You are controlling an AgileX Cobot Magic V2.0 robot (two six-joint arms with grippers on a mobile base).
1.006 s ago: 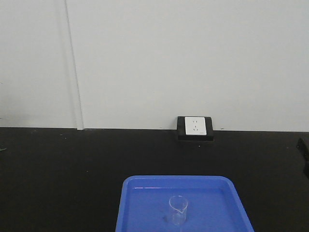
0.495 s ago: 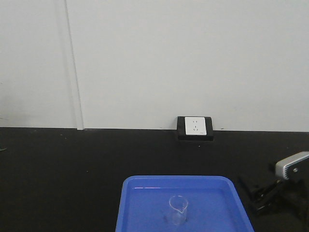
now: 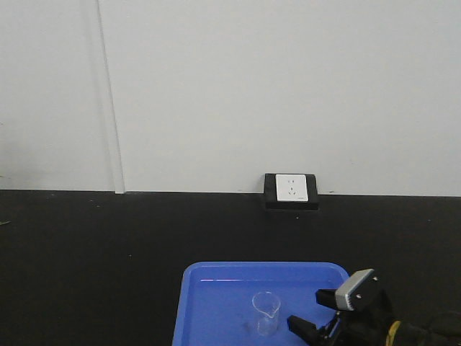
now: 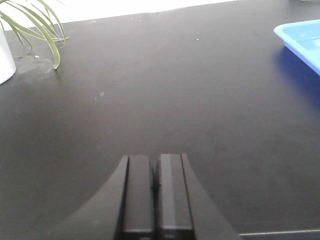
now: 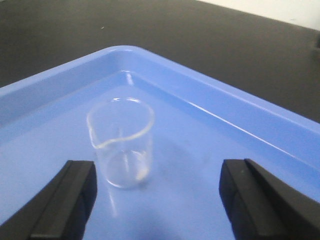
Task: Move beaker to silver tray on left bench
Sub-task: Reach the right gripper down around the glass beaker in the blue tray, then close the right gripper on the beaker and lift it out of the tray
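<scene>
Matte black bench (image 3: 108,245) meets a white wall (image 3: 252,86), and a blue tray (image 3: 216,303) on it holds the small clear beaker (image 5: 122,145) upright, untouched just ahead of the right gripper (image 5: 160,200) with fingers spread wide, while the left wrist view alone shows the left gripper (image 4: 155,185) pressed together, a plant (image 4: 35,25) far left.

1. The beaker (image 5: 121,142) is clear, colourless glass.
2. The tray (image 5: 215,107) is bright blue.
3. The bench (image 4: 175,90) is matte black.
4. The wall (image 3: 252,86) is off-white.
5. The socket (image 3: 291,188) is white in a black housing.
6. The plant (image 4: 37,22) has green leaves, and its pot (image 4: 4,55) is white.
7. The left gripper (image 4: 155,195) and right gripper (image 5: 157,195) are black.
</scene>
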